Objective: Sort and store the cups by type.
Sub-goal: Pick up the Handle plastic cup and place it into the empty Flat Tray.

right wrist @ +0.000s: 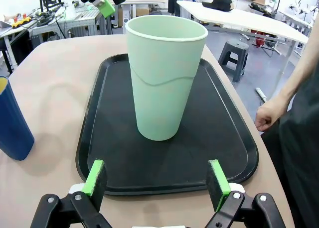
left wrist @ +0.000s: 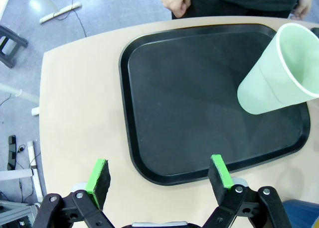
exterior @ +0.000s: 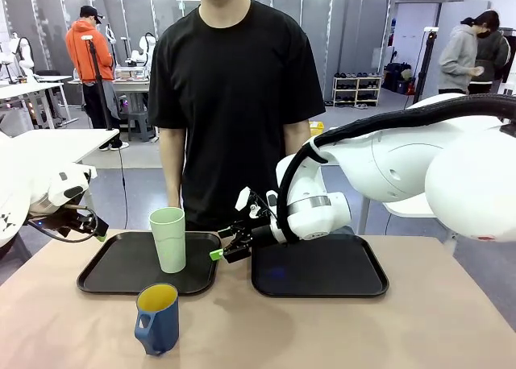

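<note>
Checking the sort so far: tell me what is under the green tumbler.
The tumbler stands upright on a black tray. The patch right beneath its base is covered and cannot be seen.

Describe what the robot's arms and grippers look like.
The left arm and right arm are white with rounded joints. A black ribbed hose runs along the right arm. The left gripper and right gripper are black, with green pads.

Blue mug [right wrist: 12, 121] half cut by pic edge; tumbler [left wrist: 276, 73] rim clipped too.
</note>
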